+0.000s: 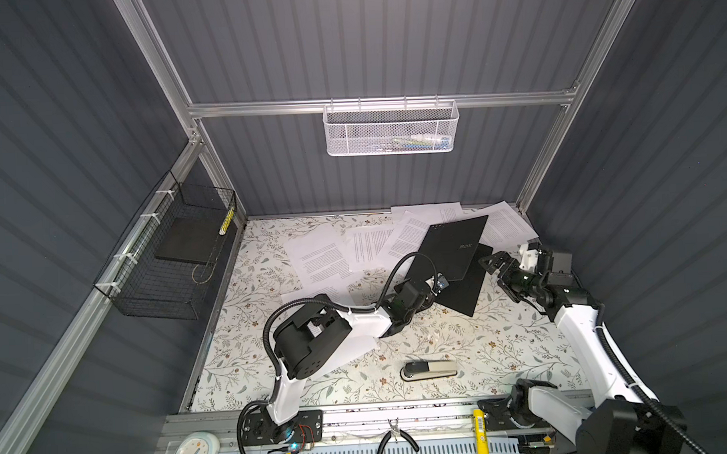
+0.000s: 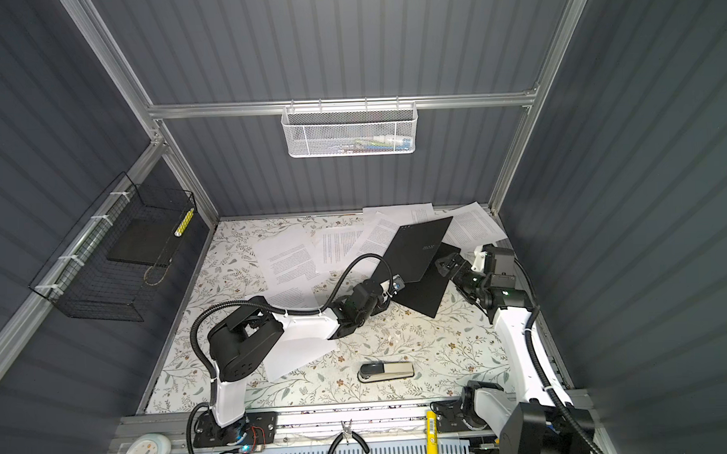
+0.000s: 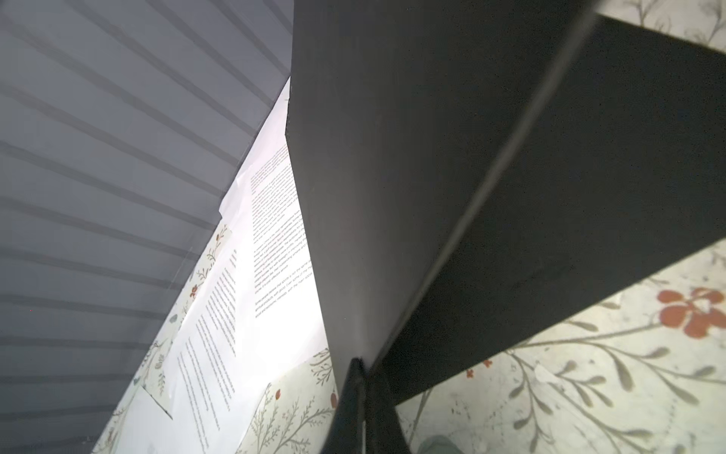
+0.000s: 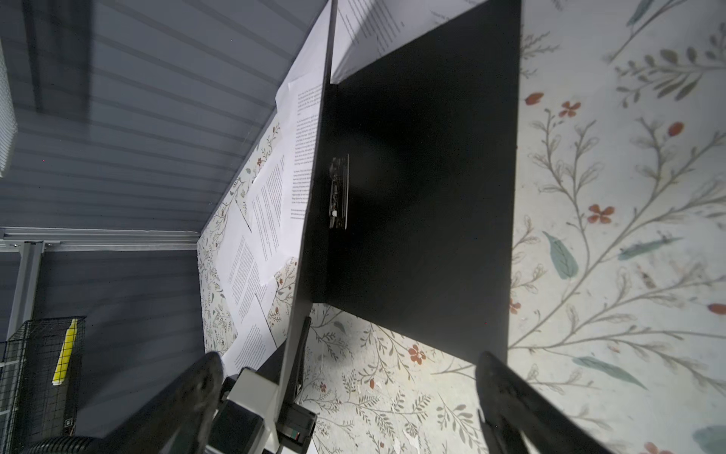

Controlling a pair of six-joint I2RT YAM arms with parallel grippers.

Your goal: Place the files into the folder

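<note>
Your left end effector point(image 1: 438, 283) is pressed tight on the front cover of the folder point(image 1: 456, 245). It props that cover up while the back cover lies flat near the far right corner of the counter point(image 1: 441, 346), probably to expose the inside for loading. Your right end effector point(image 1: 488, 262) hangs spread wide and empty just beside the folder's open side. The files point(image 1: 325, 258) lie scattered along the far edge, none inside yet.

folder point(image 1: 454, 250) raised cover hides parts of files point(image 1: 321, 258) behind it | left gripper point(image 1: 440, 284) fingertips hidden at folder's near edge | folder lettering blurred, unreadable | files' print too small to read | one sheet left of folder partly under left arm point(image 1: 357, 324)
</note>
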